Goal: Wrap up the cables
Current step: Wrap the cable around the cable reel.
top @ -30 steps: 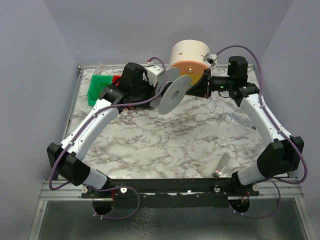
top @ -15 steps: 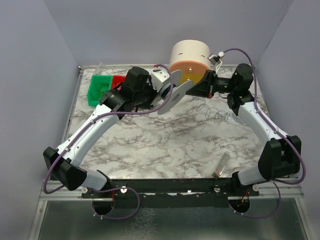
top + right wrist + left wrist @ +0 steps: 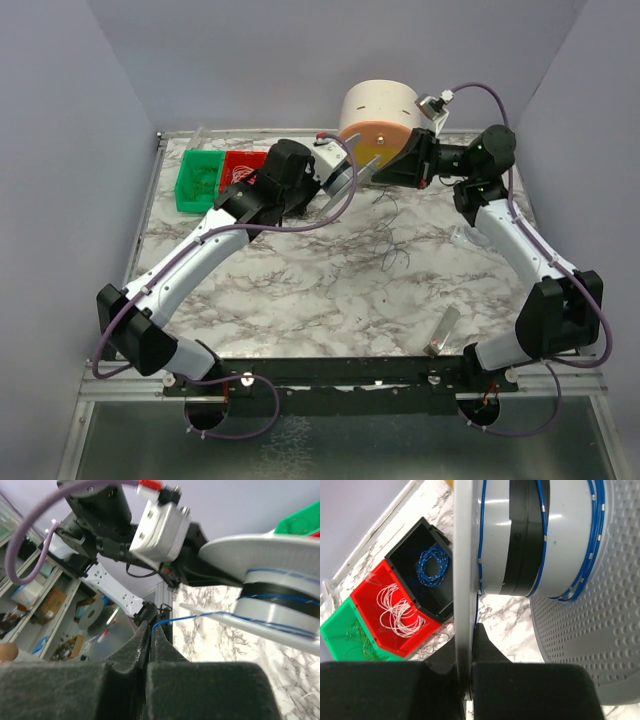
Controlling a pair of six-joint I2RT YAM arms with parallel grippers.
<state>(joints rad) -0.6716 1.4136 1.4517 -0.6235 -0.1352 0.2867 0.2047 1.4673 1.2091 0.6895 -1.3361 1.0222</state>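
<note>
The cable is a hair-thin wire, dark from above and blue up close. Its loose squiggly part point(image 3: 392, 238) lies on the marble under my right arm. Fine turns of it sit on the grey spool's hub point(image 3: 540, 535). My left gripper point(image 3: 330, 182) is shut on the spool's flat flange point(image 3: 465, 555), pinching its edge between the fingertips, gripper point(image 3: 470, 645). The spool point(image 3: 358, 172) is held off the table near the back. My right gripper point(image 3: 150, 632) is shut on the wire point(image 3: 200, 616), which runs taut from the fingertips to the hub point(image 3: 280, 611). From above the right gripper point(image 3: 400, 168) sits just right of the spool.
A cream and orange cylinder point(image 3: 380, 115) stands at the back behind the spool. Green point(image 3: 198, 180) and red point(image 3: 240, 165) bins sit back left; a black bin point(image 3: 420, 560) holds a blue coil. A clear piece point(image 3: 470, 238) and a small strip point(image 3: 443, 333) lie on the right.
My left arm turned the spool more edge-on. My right gripper rose and swung toward it. The loose wire loops shifted left and drew in.
</note>
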